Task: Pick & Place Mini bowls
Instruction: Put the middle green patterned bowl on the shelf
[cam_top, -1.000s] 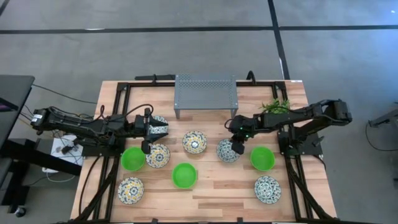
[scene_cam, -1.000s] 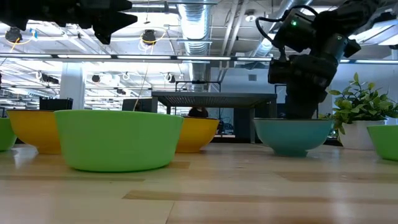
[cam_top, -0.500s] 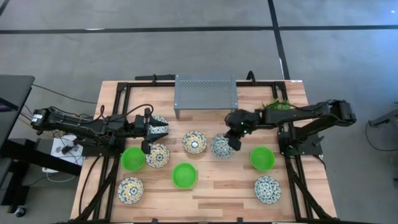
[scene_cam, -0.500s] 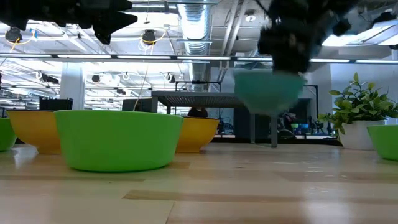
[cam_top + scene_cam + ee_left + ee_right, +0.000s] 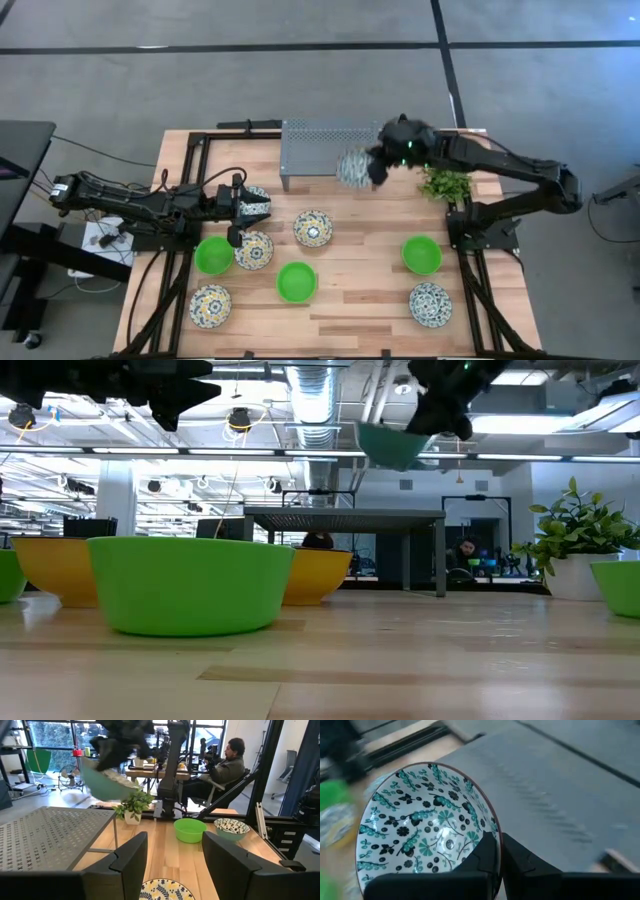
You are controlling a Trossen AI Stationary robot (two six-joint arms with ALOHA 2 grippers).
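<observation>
R gripper (image 5: 378, 166) is up in the air over the right end of the grey perforated rack (image 5: 320, 140) at the table's far edge, fingers clamped on the rim of a patterned mini bowl (image 5: 354, 166); bowl is clear of the table (image 5: 370, 310) and tilted. Low view shows its teal underside (image 5: 392, 445) well above the rack top. R wrist view: both fingers pinch the rim, floral inside (image 5: 425, 827) facing the cam.

L gripper (image 5: 240, 208) hangs near the table's left edge, jaws apart, holding nothing; a patterned bowl (image 5: 257, 197) sits just beside it, another (image 5: 254, 250) just nearer the front edge.

Other bowls on the table: green (image 5: 212, 254) by the left edge, green (image 5: 296, 281) mid-front, patterned (image 5: 313, 228) centre, patterned (image 5: 210, 305) front-left corner, green (image 5: 421, 254) right side, patterned (image 5: 430, 304) front-right corner. Small plant (image 5: 445, 184) by the right edge near the far-right corner
</observation>
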